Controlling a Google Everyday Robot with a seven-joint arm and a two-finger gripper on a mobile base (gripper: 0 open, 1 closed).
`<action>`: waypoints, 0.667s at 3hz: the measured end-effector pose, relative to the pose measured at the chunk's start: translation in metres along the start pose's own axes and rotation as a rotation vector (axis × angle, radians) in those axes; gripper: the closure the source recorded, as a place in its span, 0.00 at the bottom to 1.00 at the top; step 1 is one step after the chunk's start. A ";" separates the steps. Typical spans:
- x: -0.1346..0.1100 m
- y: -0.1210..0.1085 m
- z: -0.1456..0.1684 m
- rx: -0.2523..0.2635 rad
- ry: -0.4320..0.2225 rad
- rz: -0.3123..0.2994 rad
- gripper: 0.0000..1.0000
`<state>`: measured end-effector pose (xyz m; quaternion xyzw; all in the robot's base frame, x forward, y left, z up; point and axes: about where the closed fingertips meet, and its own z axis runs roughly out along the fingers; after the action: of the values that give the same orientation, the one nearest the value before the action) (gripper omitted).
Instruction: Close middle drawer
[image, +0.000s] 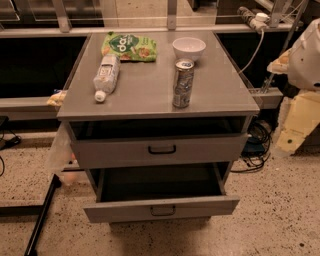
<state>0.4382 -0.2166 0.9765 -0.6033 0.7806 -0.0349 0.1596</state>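
The middle drawer (161, 209) is a wide, shallow grey drawer with a small dark centre pull (163, 210). It is pulled far out of the grey cabinet (150, 90), and its dark inside looks empty. Above it, the taller-fronted top drawer (160, 150) with a bold black handle stands slightly open. The lowest drawer is hidden under the open middle one. My gripper (297, 122) shows as a pale cream shape at the right edge, below the white arm casing (307, 55). It is right of the cabinet and apart from both drawers.
On the cabinet top are a lying water bottle (106, 76), a green snack bag (129, 47), a white bowl (189, 48) and an upright can (183, 83). Cables (257, 145) lie on the floor at the right. A black pole (42, 215) leans at the left.
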 end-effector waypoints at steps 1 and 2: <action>0.000 0.000 0.000 0.000 0.000 0.000 0.00; 0.000 0.000 0.000 0.000 0.000 0.000 0.19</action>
<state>0.4382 -0.2166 0.9765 -0.6032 0.7806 -0.0349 0.1596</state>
